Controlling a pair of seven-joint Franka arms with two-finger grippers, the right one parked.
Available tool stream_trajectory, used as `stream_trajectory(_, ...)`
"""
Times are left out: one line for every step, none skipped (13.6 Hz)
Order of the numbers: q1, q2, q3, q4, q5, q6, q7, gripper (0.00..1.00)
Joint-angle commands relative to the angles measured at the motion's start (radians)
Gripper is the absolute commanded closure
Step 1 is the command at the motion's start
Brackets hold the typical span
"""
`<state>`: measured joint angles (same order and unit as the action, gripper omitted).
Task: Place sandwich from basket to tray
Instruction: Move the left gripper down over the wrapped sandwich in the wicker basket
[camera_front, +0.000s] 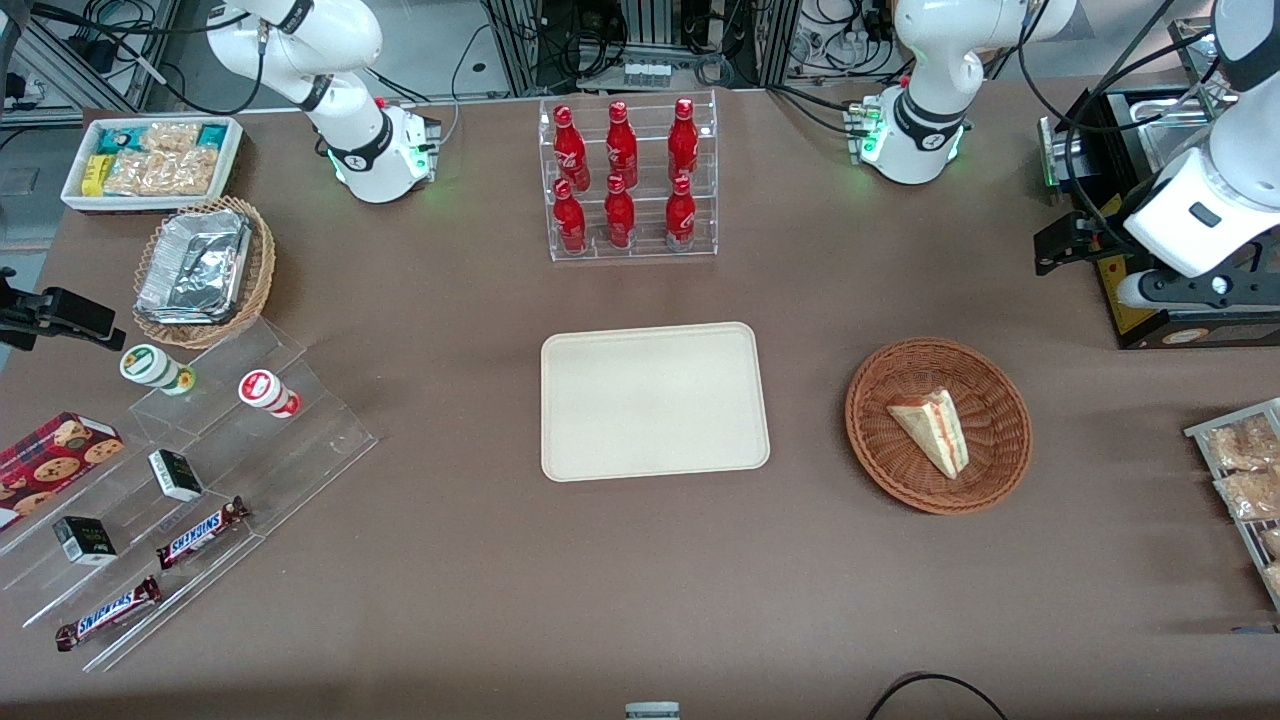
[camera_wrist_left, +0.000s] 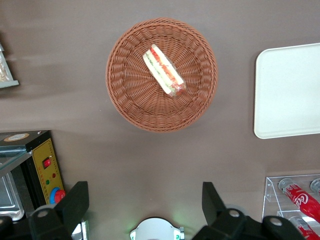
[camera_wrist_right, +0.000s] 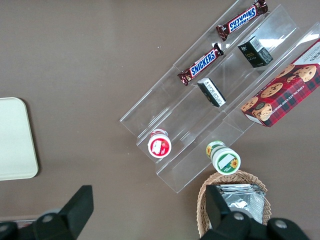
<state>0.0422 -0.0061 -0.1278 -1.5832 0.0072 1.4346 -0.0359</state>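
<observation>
**Sandwich in the basket, claw raised and apart**

You are working over a brown counter (camera_front: 480, 560) that runs the width of the front view. At its edge farthest from the front camera stand the two white arm bases, with cables and metal framing in the room above them. Between the bases sits a clear rack of red bottles (camera_front: 625, 180). Toward the parked arm's end you have a tan wicker basket of foil containers (camera_front: 200, 268), a white bin of snack packets (camera_front: 152, 160), and a stepped clear display (camera_front: 190, 500) carrying candy bars, small boxes and two round cups. Toward the working arm's end there is a black machine (camera_front: 1165, 290) and a rack of bagged snacks (camera_front: 1245, 470).

The tray (camera_front: 655, 400) lies bare near the counter's middle, nearer the front camera than the bottles. The basket (camera_front: 880, 440) sits just beside it, toward the working arm's end, apart from it. The sandwich (camera_front: 932, 430) lies inside the basket, its red, orange and green layers showing along the cut edge.

Your claw (camera_wrist_left: 145, 205) hangs well above the counter, over the strip between the basket and the arm's base. Its fingers (camera_wrist_left: 75, 202) stand wide apart, holding and touching nothing; the sandwich is well clear of them.
</observation>
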Motion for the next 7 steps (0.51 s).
stream_trajectory(-0.005,0.000,0.016,0.012,-0.003,-0.010,0.005,0.00)
stream_trajectory(-0.007,0.003,0.014,0.006,-0.004,-0.010,0.002,0.00)
stream_trajectory(-0.013,0.009,0.013,-0.001,-0.003,0.007,0.004,0.00)
stream_trajectory(-0.015,0.040,0.013,-0.006,-0.003,0.018,0.002,0.00)
stream_trajectory(-0.015,0.061,0.013,-0.014,-0.003,0.032,0.001,0.00)
stream_trajectory(-0.016,0.075,0.013,-0.050,-0.003,0.077,0.001,0.00)
stream_trajectory(-0.016,0.071,0.011,-0.101,-0.003,0.134,0.001,0.00)
